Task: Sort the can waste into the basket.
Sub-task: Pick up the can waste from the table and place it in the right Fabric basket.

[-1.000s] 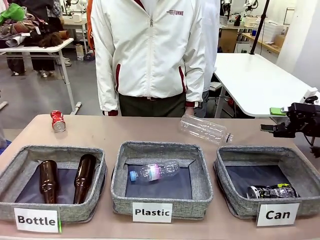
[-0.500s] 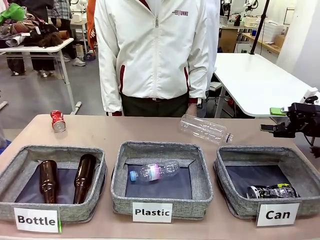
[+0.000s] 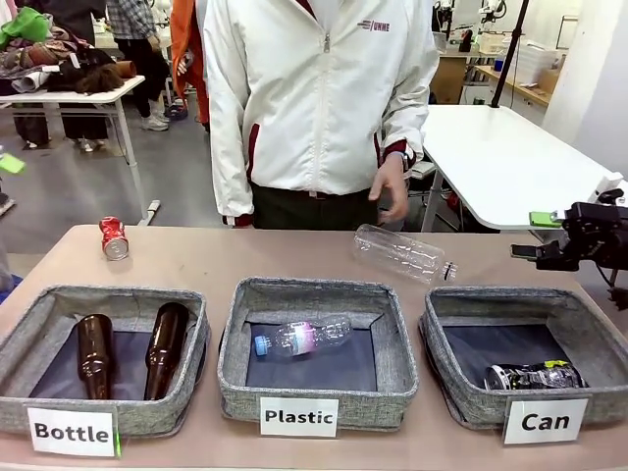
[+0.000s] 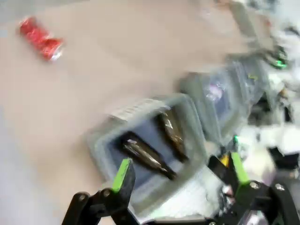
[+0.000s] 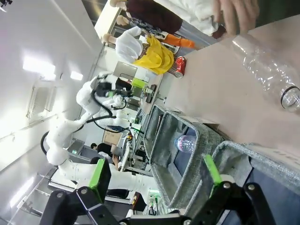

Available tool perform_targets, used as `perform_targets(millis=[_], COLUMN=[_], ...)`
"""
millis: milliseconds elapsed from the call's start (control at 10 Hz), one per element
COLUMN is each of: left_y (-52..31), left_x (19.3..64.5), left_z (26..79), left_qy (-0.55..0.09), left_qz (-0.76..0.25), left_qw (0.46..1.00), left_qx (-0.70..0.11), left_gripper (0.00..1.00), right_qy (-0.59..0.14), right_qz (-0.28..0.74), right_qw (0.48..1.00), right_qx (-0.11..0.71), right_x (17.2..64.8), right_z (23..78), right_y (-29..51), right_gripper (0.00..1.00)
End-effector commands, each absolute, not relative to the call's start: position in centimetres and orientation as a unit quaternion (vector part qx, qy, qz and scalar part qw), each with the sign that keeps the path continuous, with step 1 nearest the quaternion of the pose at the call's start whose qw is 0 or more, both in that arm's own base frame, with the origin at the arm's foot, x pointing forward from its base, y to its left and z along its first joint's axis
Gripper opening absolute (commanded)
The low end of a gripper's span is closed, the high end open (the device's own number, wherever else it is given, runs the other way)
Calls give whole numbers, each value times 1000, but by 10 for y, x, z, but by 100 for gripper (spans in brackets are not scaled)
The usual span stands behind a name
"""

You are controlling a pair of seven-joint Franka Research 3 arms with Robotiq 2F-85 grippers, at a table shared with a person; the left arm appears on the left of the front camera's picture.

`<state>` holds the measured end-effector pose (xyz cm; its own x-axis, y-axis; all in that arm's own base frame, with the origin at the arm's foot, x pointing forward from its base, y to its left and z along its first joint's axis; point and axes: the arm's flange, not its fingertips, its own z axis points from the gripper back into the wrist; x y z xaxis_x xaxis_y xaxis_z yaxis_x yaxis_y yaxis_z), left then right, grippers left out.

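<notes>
status: one can in, one to go. dark can (image 3: 535, 376) lies in the can basket (image 3: 442, 319), near the right gripper (image 5: 156, 172), whose jaws stand wide and empty. red can (image 4: 40, 38) sits well ahead of the left gripper (image 4: 180, 169), past the bottle basket (image 4: 99, 140) under its fingers; jaws wide, empty too. next, likely: left reaches out, pinches across the crushed body, carries it toward the right gripper's side.

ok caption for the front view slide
Dark can already in the Can basket, crushed red can out on the table beyond the Bottle basket
</notes>
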<state>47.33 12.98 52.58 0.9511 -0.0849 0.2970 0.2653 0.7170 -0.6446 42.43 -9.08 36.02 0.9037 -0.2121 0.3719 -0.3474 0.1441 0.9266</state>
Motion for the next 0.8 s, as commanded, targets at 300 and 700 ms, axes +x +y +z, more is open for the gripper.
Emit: perform_targets(millis=[300, 700], left_y=[123, 76], left_x=[522, 568], left_z=[485, 463], left_qy=[-99, -51], left_qz=[-49, 30], left_qw=[949, 973], left_qx=[-295, -224], left_gripper=[100, 100], right_qy=[-222, -222], right_qz=[56, 56], right_qw=[722, 722], right_qx=[652, 652], right_x=[420, 420], right_z=[362, 362], right_y=[-89, -89], right_gripper=[100, 100])
